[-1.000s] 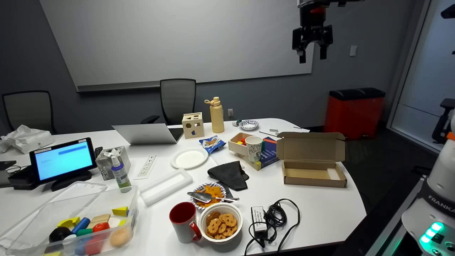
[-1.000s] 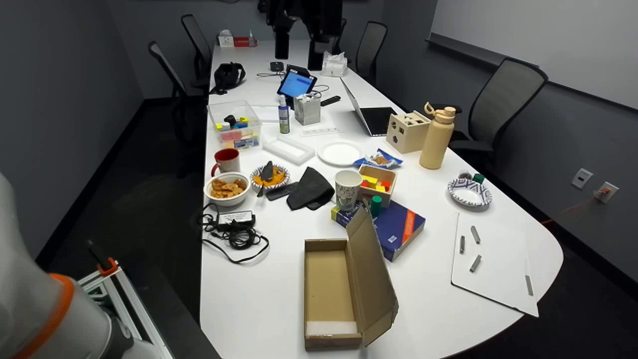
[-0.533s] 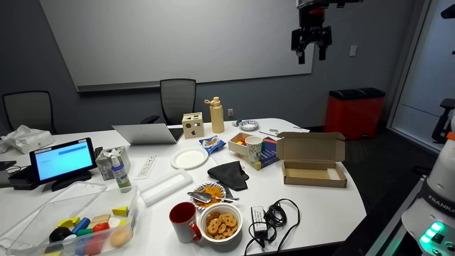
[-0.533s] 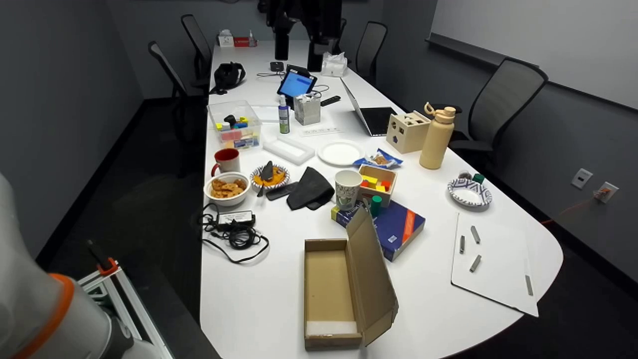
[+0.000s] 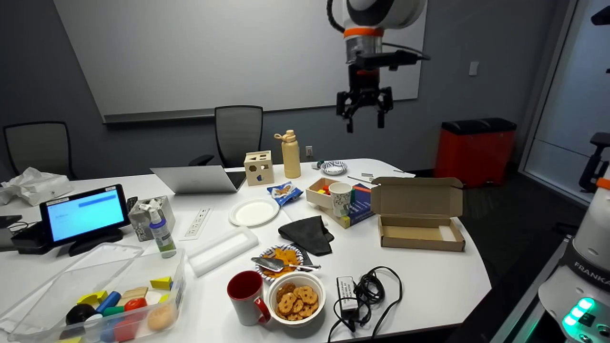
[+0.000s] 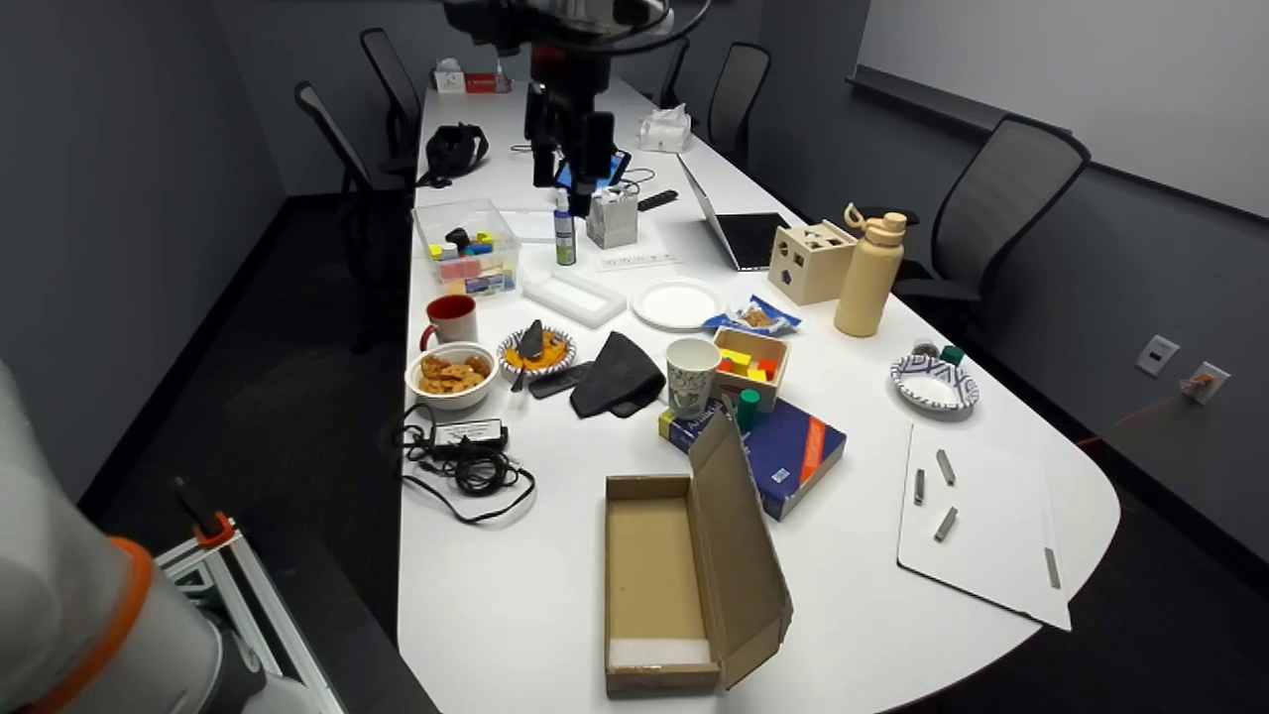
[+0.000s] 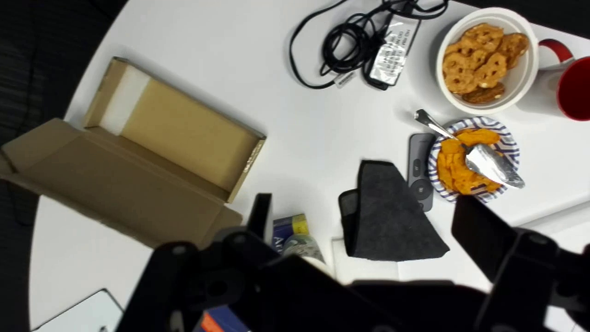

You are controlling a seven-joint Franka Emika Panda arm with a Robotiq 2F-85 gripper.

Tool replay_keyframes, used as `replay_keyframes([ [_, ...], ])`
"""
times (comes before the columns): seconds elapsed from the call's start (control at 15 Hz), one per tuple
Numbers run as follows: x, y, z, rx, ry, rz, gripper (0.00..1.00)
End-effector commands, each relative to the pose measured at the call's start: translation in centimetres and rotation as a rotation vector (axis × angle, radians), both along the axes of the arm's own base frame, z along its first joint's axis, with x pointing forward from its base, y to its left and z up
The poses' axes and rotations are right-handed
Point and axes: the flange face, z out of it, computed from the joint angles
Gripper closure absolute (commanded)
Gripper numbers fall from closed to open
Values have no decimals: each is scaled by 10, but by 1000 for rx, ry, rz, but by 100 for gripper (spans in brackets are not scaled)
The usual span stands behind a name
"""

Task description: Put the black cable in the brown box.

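The black cable (image 5: 371,288) lies in a loose tangle of loops on the white table, joined to a power adapter with a white label (image 5: 347,289). It also shows in the wrist view (image 7: 363,46) and in an exterior view (image 6: 481,474). The brown box (image 5: 421,244) stands with its flap lid raised; inside is only a white piece at one end. Its bare floor shows in the wrist view (image 7: 184,129). My gripper (image 5: 365,125) is open and empty, high above the table. In the wrist view the jaws (image 7: 364,203) stand wide apart over the black pouch-like item.
A pretzel bowl (image 7: 530,69) and a red-lined mug (image 5: 245,302) stand beside the cable. A chip bowl with a server (image 7: 493,163), a black pouch (image 7: 392,216) and a remote (image 7: 420,175) lie mid-table. A paper cup (image 6: 691,382) stands on a book (image 6: 793,446) near the box lid.
My gripper has come down and, in an exterior view, moved left, so more of the arm shows. It stays open. The cable and the box have not moved.
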Motion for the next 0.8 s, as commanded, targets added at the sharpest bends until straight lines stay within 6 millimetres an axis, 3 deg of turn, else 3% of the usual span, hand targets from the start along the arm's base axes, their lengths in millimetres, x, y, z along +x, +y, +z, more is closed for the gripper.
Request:
replay_keyframes([
  [0.0,12,59,-49,49,28,-68,0],
  [0.2,6,98,-92,71,67,-136,0],
  [0.33,-2,112,-119,67,85,-192,0],
  [0.73,-35,113,-168,39,86,-375,0],
])
